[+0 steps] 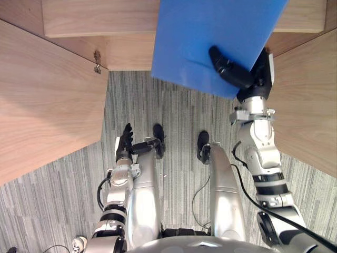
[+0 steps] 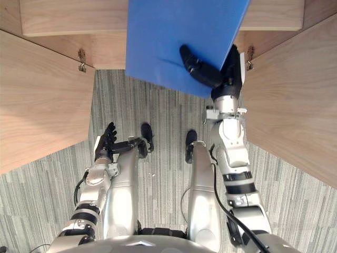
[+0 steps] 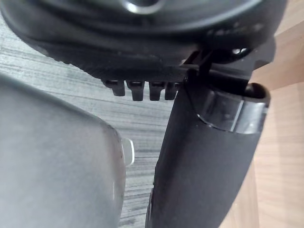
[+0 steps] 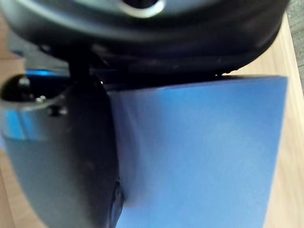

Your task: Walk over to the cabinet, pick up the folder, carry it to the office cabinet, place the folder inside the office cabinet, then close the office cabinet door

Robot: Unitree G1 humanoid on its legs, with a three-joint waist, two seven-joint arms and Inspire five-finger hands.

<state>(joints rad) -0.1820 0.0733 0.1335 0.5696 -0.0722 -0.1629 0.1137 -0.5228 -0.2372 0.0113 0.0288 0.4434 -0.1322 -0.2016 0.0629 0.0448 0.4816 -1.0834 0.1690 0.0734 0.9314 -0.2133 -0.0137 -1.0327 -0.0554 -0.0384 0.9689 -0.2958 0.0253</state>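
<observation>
Straight ahead of the robot: wooden cabinet (image 1: 95,21), wide open, left door (image 1: 47,100) and right door (image 1: 310,100) swung out either side of it, grey carpet (image 1: 158,105) between. Blue folder (image 1: 205,37) is up in the opening, broad face up, out over the shelf (image 2: 63,18) front. Long axis runs away from the robot and into the cabinet, skewed a bit to its right. Right hand (image 1: 253,79) has it by the near right corner: thumb (image 1: 226,66) clamped across the top face, fingers hidden underneath, so a pinch grip on that one corner. The folder lies forward and left of that hand, so most of it hangs past the grip. I'd expect sag or twist if it gets pushed in fast. The next move looks like a straight forward push along the long axis, then release. Left hand (image 1: 125,142) hangs low by the leg, well away from the folder, fingers straight, holding nothing. It's the nearer one to the left door, near its free edge. Doors not yet closed.
</observation>
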